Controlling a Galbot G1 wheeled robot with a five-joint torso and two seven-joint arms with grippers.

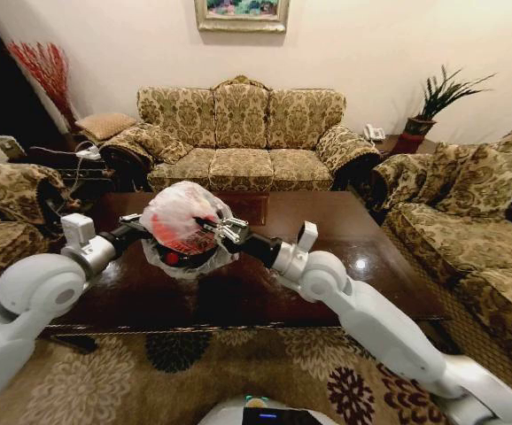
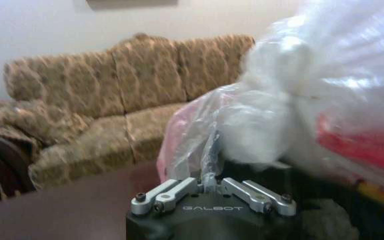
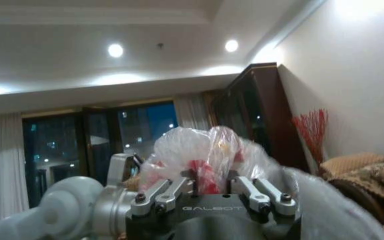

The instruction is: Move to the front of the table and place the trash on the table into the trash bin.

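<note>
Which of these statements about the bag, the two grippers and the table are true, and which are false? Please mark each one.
1. Both grippers are at the plastic bag, the left gripper on one side and the right gripper on the other. True.
2. The bag lies on the sofa. False: it is held up over the table.
3. Something red shows inside the bag. True.
4. The table is white. False: it is glossy dark brown.

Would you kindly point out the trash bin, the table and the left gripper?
trash bin [image 1: 188, 264]: head view, bag-lined lower wall.
table [image 1: 327, 226]: head view, bare glossy top.
left gripper [image 1: 141, 223]: head view, fingertips at the bag's side.
</note>
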